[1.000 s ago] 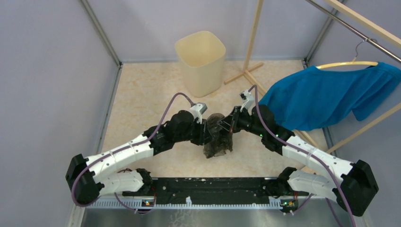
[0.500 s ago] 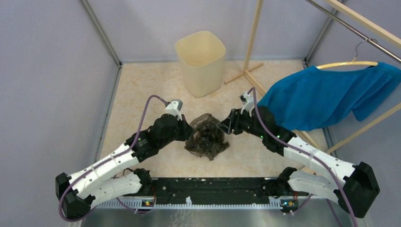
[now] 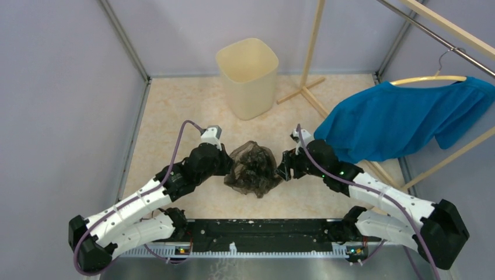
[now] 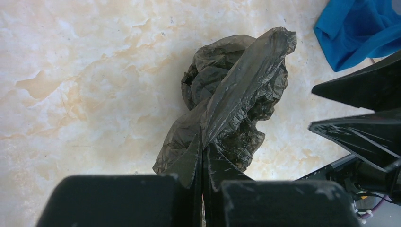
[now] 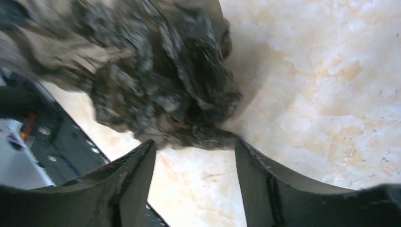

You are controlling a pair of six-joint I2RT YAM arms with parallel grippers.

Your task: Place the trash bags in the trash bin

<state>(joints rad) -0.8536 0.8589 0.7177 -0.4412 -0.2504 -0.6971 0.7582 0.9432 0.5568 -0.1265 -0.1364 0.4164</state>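
The trash bag (image 3: 252,169) is a crumpled dark grey-brown plastic bundle hanging between my two grippers near the middle of the floor. My left gripper (image 3: 229,168) is shut on its left edge. In the left wrist view the fingertips (image 4: 204,146) pinch a fold of the bag (image 4: 236,94). My right gripper (image 3: 282,166) stands open just right of the bag. In its wrist view the spread gripper (image 5: 194,144) holds nothing, with the bag (image 5: 156,80) just ahead of it. The cream trash bin (image 3: 251,87) stands upright at the back, apart from both grippers.
A blue garment (image 3: 403,119) hangs on a hanger at the right, close behind my right arm. A wooden rack post (image 3: 309,58) with floor feet stands right of the bin. Grey walls close in the left side and the back. The black base rail (image 3: 262,230) runs along the near edge.
My right gripper opened, let go of the bag and backed off slightly. My left gripper shut on the bag and drew it left. The bag spread out wider.
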